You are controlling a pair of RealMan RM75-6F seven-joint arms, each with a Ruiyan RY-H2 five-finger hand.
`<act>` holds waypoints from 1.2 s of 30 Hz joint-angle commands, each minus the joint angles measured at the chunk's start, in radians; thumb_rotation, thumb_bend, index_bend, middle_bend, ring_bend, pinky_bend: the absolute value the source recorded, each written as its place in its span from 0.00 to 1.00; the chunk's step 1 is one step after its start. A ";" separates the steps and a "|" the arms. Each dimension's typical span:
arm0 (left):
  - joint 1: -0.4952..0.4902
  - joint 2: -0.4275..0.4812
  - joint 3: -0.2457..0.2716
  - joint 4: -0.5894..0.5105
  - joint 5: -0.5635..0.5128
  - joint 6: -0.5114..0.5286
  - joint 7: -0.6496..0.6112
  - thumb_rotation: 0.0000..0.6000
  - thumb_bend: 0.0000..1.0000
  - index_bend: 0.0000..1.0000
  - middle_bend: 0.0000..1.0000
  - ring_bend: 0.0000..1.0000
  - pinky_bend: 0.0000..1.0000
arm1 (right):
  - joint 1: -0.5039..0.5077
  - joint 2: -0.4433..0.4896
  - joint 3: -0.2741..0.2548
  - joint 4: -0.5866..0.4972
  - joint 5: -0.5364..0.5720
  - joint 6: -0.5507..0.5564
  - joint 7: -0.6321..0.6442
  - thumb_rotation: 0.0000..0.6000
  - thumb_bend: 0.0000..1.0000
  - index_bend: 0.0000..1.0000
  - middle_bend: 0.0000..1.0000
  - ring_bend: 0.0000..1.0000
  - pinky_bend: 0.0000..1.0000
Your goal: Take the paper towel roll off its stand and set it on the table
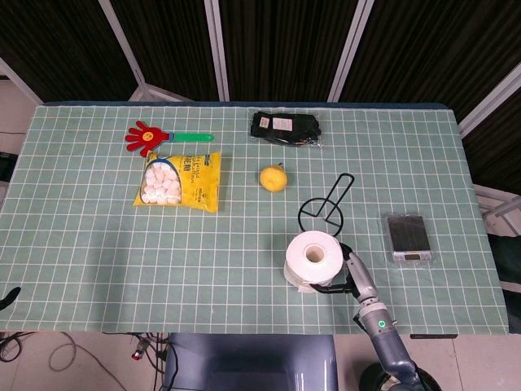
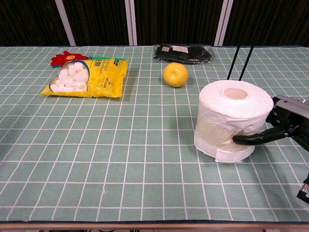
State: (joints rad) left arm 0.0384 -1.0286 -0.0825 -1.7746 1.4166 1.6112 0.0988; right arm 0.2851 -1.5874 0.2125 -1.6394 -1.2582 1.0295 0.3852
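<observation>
The white paper towel roll (image 1: 313, 259) (image 2: 231, 121) stands upright, core hole up, low over or on the green grid table (image 1: 244, 261), just in front of its bare black wire stand (image 1: 337, 194) (image 2: 234, 63). Whether its base touches the cloth I cannot tell. My right hand (image 1: 348, 275) (image 2: 280, 129) grips the roll from its right side, with dark fingers (image 2: 248, 139) wrapped round the lower half. Only a dark fingertip of the left hand shows, at the left edge of the head view.
A yellow fruit (image 1: 273, 177) (image 2: 175, 74) lies left of the stand. A black package (image 1: 285, 128) sits at the back, a yellow bag of marshmallows (image 1: 179, 181) and a red hand-shaped clapper (image 1: 146, 138) at the left. A small dark scale (image 1: 409, 236) lies to the right.
</observation>
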 commanded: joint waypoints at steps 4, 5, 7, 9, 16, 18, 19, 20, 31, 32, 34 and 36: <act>-0.001 -0.003 0.001 -0.001 0.002 0.000 0.007 1.00 0.12 0.15 0.00 0.00 0.00 | 0.028 0.031 -0.031 -0.016 -0.001 -0.059 -0.012 1.00 0.00 0.08 0.04 0.01 0.00; -0.001 -0.003 0.001 -0.001 0.002 0.000 0.007 1.00 0.12 0.15 0.00 0.00 0.00 | 0.034 0.040 -0.035 -0.021 -0.002 -0.076 -0.009 1.00 0.00 0.04 0.01 0.00 0.00; -0.001 -0.003 0.002 -0.001 0.002 0.000 0.007 1.00 0.12 0.15 0.00 0.00 0.00 | 0.047 0.060 -0.044 -0.029 -0.006 -0.108 0.002 1.00 0.00 0.00 0.00 0.00 0.00; -0.001 -0.003 0.002 -0.001 0.002 0.000 0.006 1.00 0.12 0.15 0.00 0.00 0.00 | 0.059 0.077 -0.051 -0.036 -0.009 -0.135 0.018 1.00 0.00 0.00 0.00 0.00 0.00; -0.001 -0.001 0.000 0.000 -0.002 0.000 0.002 1.00 0.12 0.15 0.00 0.00 0.00 | 0.050 0.162 -0.042 -0.068 -0.052 -0.102 0.091 1.00 0.00 0.00 0.00 0.00 0.00; 0.000 0.000 -0.002 0.001 -0.003 0.002 0.000 1.00 0.12 0.15 0.00 0.00 0.00 | 0.019 0.225 -0.031 -0.100 -0.077 -0.039 0.116 1.00 0.00 0.00 0.00 0.00 0.00; 0.000 -0.001 -0.002 0.001 -0.004 0.002 0.000 1.00 0.12 0.15 0.00 0.00 0.00 | -0.006 0.271 -0.031 -0.129 -0.101 0.003 0.135 1.00 0.00 0.00 0.00 0.00 0.00; 0.000 -0.001 -0.002 0.001 -0.003 0.002 0.001 1.00 0.12 0.15 0.00 0.00 0.00 | -0.024 0.313 -0.031 -0.150 -0.123 0.033 0.154 1.00 0.00 0.00 0.00 0.00 0.00; 0.001 -0.006 0.002 -0.004 0.006 0.007 0.015 1.00 0.12 0.15 0.00 0.00 0.00 | -0.215 0.709 -0.089 -0.236 -0.334 0.349 -0.031 1.00 0.00 0.00 0.00 0.00 0.00; 0.001 -0.006 0.003 -0.005 0.006 0.007 0.014 1.00 0.12 0.15 0.00 0.00 0.00 | -0.232 0.708 -0.100 -0.229 -0.351 0.379 -0.107 1.00 0.00 0.00 0.00 0.00 0.00; 0.001 -0.006 0.003 -0.005 0.008 0.007 0.014 1.00 0.12 0.15 0.00 0.00 0.00 | -0.261 0.691 -0.119 -0.215 -0.375 0.424 -0.251 1.00 0.00 0.00 0.00 0.00 0.00; 0.001 -0.005 0.003 -0.005 0.009 0.008 0.012 1.00 0.12 0.15 0.00 0.00 0.00 | -0.279 0.671 -0.131 -0.199 -0.390 0.449 -0.347 1.00 0.00 0.00 0.00 0.00 0.00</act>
State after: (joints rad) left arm 0.0396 -1.0340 -0.0794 -1.7796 1.4253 1.6191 0.1114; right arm 0.0875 -0.9080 0.1271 -1.8544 -1.5724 1.3684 0.2862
